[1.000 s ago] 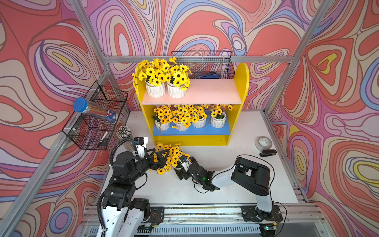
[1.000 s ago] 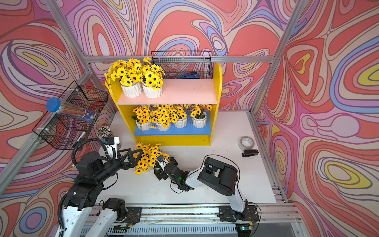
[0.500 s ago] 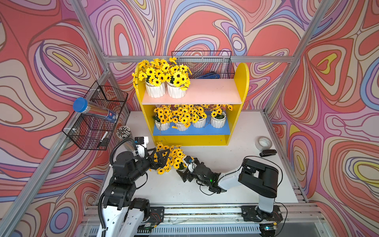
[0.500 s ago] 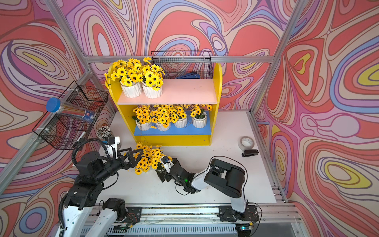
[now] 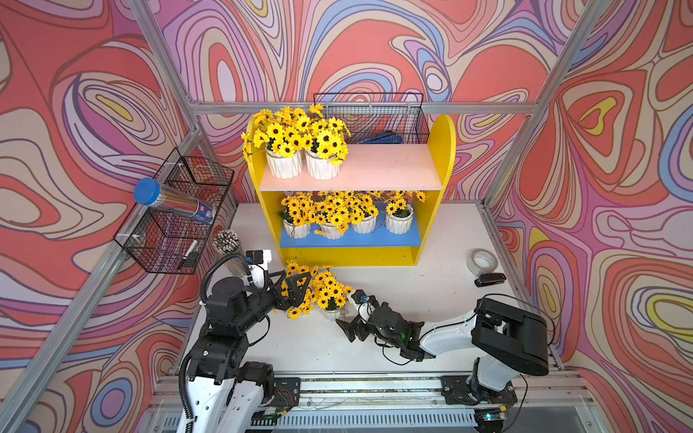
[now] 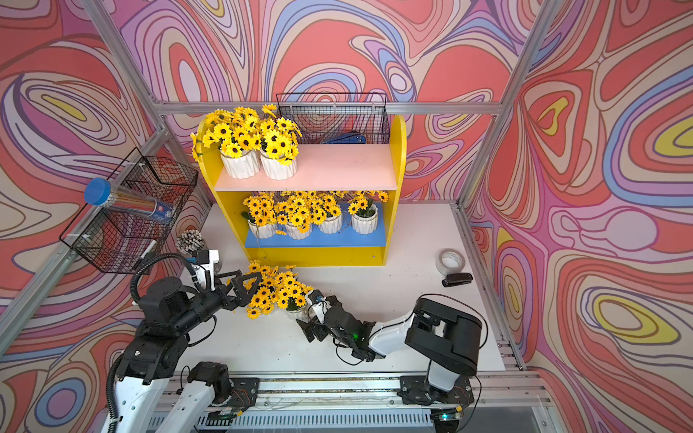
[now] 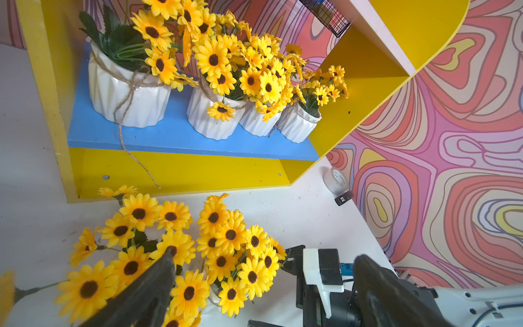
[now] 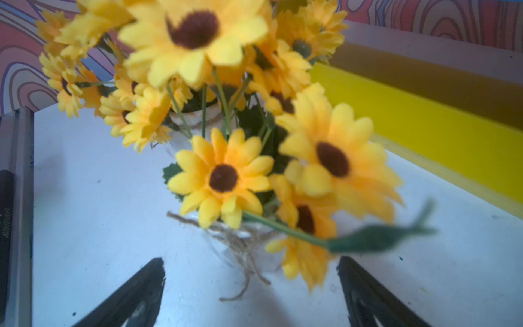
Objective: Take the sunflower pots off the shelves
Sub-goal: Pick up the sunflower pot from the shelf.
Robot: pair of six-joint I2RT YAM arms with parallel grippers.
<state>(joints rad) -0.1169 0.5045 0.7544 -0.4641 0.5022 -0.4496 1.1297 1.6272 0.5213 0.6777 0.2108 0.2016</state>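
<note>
One tape roll [image 5: 482, 261] and stapler [image 5: 489, 279] lie near the shelves [image 5: 442, 150].

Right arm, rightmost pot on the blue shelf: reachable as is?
Probably yes: the right pincer is open and empty, bare table lies between it and the pot, which stands at the row's end.

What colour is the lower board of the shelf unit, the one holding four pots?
Blue. The lower board shows best in the left wrist view.
</note>
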